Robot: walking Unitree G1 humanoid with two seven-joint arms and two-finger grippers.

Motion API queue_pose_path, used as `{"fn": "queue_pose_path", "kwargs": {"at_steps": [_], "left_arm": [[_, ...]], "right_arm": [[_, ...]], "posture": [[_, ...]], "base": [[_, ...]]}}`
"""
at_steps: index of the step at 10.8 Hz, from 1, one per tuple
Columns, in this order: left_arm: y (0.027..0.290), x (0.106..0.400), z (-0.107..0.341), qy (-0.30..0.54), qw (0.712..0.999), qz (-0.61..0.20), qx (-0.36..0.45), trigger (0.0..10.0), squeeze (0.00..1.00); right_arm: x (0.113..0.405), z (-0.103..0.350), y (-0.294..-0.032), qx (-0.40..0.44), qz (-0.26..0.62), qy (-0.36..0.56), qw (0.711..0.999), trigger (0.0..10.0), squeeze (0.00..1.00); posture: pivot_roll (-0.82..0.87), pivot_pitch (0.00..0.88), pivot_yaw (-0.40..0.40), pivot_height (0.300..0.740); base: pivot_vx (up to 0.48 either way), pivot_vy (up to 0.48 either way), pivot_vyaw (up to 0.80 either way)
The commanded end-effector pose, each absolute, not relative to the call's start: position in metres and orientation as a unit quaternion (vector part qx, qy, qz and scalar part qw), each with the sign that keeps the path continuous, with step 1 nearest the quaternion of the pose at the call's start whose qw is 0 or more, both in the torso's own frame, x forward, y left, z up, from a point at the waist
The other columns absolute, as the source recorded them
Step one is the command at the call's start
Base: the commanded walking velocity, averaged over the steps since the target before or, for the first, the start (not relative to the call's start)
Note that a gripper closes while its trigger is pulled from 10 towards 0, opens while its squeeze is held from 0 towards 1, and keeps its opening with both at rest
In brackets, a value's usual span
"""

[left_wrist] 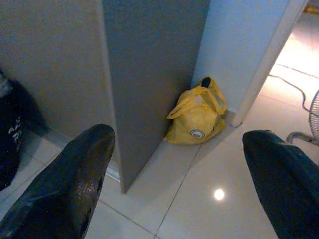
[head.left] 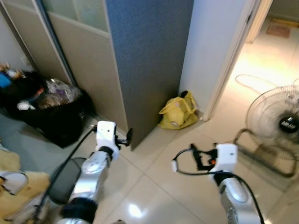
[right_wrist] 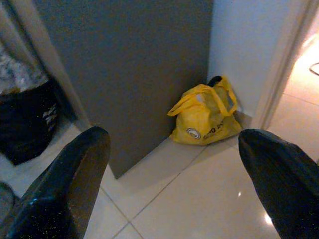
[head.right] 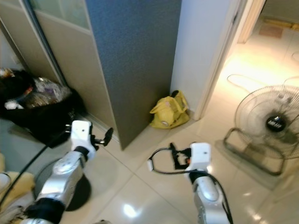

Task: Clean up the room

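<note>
A yellow plastic bag [head.left: 179, 112] with tied handles lies on the tile floor, in the corner where a grey-blue partition [head.left: 149, 60] meets the white wall. Both arms are raised in front of me, some way short of the bag. My left gripper [head.left: 125, 138] hangs close to the partition's lower edge, to the left of the bag. My right gripper [head.left: 198, 158] hovers over bare tiles, nearer to me than the bag. In the wrist views the yellow bag [left_wrist: 197, 117] [right_wrist: 206, 114] lies ahead of each gripper, whose fingers [left_wrist: 75, 179] [right_wrist: 70, 179] stand wide apart and hold nothing.
A black rubbish bag [head.left: 49, 112] stuffed with waste stands at the left by a sliding door. A floor fan [head.left: 280, 123] stands at the right, with a cable [head.left: 252, 84] on the tiles of the doorway behind it. A black round wastebasket [head.left: 65, 179] and yellow cloth [head.left: 18, 186] lie near my left arm.
</note>
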State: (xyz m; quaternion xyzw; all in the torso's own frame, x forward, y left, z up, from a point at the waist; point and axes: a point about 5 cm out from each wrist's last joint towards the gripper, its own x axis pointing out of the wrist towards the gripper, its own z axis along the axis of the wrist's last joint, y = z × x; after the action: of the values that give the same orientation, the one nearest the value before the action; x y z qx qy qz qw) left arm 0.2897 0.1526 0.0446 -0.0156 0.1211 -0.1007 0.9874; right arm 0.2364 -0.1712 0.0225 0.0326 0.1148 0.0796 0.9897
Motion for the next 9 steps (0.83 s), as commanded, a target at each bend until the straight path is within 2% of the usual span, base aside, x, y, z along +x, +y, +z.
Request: {"fn": "queue_pose_path", "kwargs": {"at_steps": [1, 2, 4, 6, 9], "left_arm": [[0.160, 0.289, 0.045, 0.120, 0.988, -0.093, -0.011, 10.0, 0.00], [0.160, 0.291, 0.045, 0.123, 0.988, -0.086, -0.025, 10.0, 0.00], [0.136, 0.299, 0.064, 0.080, 0.990, -0.117, -0.021, 10.0, 0.00], [0.134, 0.296, 0.062, 0.090, 0.988, -0.120, -0.020, 10.0, 0.00], [0.118, 0.308, 0.066, 0.112, 0.982, -0.154, -0.002, 10.0, 0.00]], "right_arm": [[0.239, 0.028, -0.171, 0.033, 0.087, 0.107, 0.990, 10.0, 0.00], [0.246, 0.031, -0.163, 0.033, 0.091, 0.097, 0.991, 10.0, 0.00], [0.252, 0.035, -0.154, 0.040, 0.107, 0.087, 0.990, 10.0, 0.00], [0.253, 0.031, -0.154, 0.057, 0.098, 0.096, 0.989, 10.0, 0.00], [0.274, 0.050, -0.119, 0.067, 0.161, 0.073, 0.982, 10.0, 0.00]], "posture": [[0.04, 0.000, -0.017, 0.740], [0.06, 0.000, -0.023, 0.740], [0.08, 0.000, -0.030, 0.740], [0.09, 0.000, -0.026, 0.740], [0.09, 0.000, -0.011, 0.740]], "base": [[0.000, 0.000, 0.00], [0.000, 0.000, 0.00], [0.000, 0.000, 0.00], [0.000, 0.000, 0.00], [0.000, 0.000, 0.00]]}}
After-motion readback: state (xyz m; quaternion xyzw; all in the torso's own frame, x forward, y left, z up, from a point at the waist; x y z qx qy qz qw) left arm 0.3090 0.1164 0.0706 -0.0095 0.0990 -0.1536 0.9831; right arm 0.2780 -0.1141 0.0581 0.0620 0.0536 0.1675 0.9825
